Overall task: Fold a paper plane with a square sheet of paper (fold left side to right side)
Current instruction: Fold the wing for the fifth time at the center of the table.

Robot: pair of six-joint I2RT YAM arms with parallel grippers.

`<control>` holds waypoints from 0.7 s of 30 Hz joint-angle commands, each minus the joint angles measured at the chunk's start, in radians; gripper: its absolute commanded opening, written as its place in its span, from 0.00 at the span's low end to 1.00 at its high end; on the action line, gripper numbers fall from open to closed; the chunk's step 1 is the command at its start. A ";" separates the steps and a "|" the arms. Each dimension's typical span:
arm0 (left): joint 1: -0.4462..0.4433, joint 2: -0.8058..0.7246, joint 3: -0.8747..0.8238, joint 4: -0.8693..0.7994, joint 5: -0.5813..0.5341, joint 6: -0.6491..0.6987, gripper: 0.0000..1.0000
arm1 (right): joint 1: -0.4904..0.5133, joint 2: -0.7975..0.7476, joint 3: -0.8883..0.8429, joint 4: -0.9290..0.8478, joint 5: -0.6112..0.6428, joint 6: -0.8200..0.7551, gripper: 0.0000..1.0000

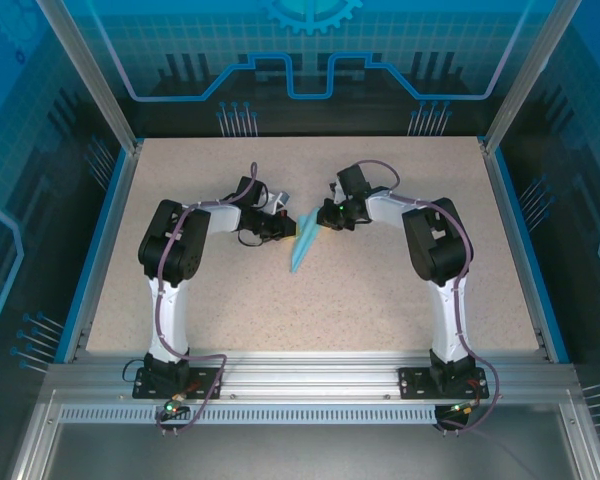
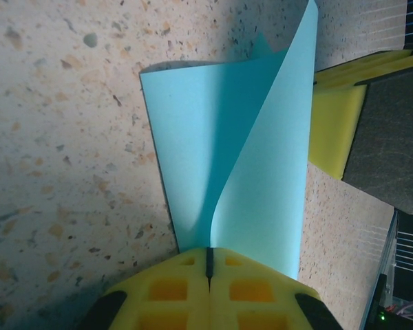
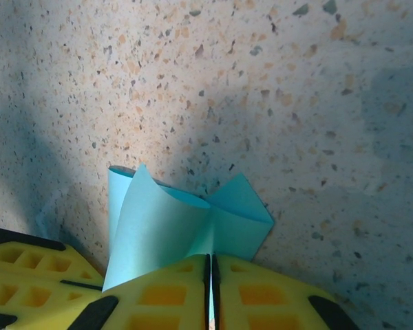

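The light-blue sheet of paper, creased into a narrow pointed paper-plane shape, lies mid-table with its tip toward the near side. My left gripper comes at it from the left and my right gripper from the right. In the left wrist view the yellow fingers are shut on the paper, and one flap curls up over the flat layer. In the right wrist view the jaws of the right gripper stand slightly apart, just opening, at the edge of the paper, whose flaps bow upward.
The speckled beige table is ringed by an aluminium frame and blue walls. The right gripper's yellow finger sits close beside the paper in the left wrist view. The left gripper's finger shows at bottom left of the right wrist view.
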 commanded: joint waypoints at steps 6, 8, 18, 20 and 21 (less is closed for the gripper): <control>-0.008 0.064 0.006 -0.048 -0.027 0.040 0.04 | -0.020 -0.100 -0.076 0.050 -0.021 -0.015 0.17; -0.008 0.066 0.009 -0.049 -0.028 0.040 0.04 | -0.025 -0.120 -0.096 0.060 -0.021 -0.018 0.19; -0.010 0.070 0.015 -0.056 -0.030 0.044 0.04 | -0.026 -0.195 -0.157 0.170 -0.113 0.048 0.22; -0.010 0.072 0.019 -0.059 -0.034 0.047 0.04 | -0.011 -0.180 -0.135 0.170 -0.120 0.059 0.22; -0.012 0.071 0.019 -0.061 -0.035 0.048 0.05 | -0.005 -0.173 -0.123 0.163 -0.119 0.060 0.22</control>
